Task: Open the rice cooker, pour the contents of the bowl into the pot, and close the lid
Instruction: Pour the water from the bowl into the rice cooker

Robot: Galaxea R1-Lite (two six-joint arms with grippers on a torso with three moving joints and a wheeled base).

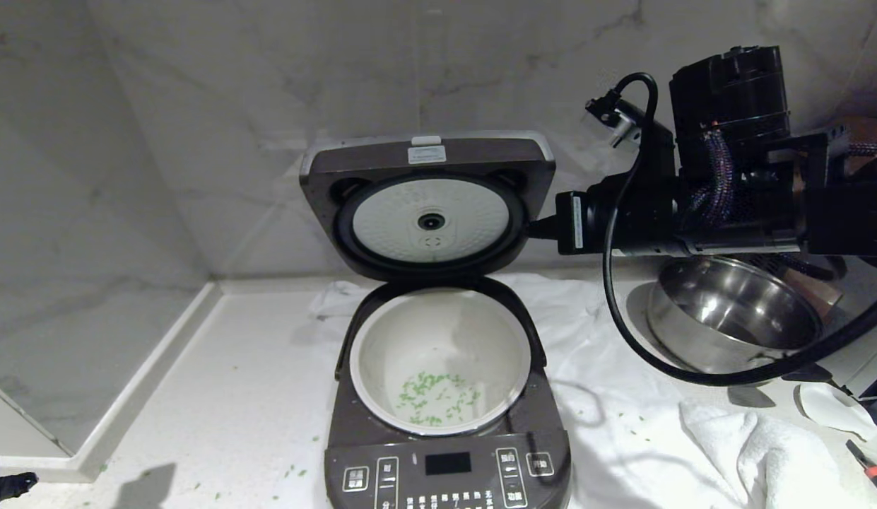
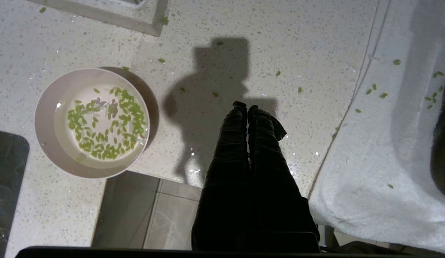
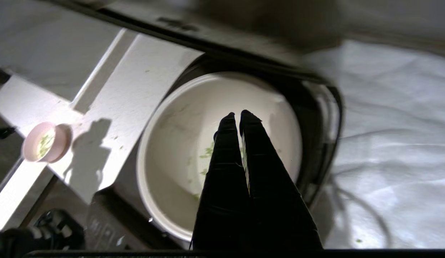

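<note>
Lid point(image 1: 427, 205) stands upright behind the pot point(image 1: 438, 353); stiff and hinged, so I'd push its top edge down. Right gripper point(image 3: 236, 114) fingers pinched empty, left gripper point(image 2: 246, 106) likewise.

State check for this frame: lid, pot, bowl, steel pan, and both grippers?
lid: open, standing upright
pot: seated in the rice cooker, green bits on its bottom
bowl: upright on the counter, green bits still inside
steel pan: upright, looks empty
left gripper: shut, holding nothing
right gripper: shut, holding nothing, above the pot
</note>
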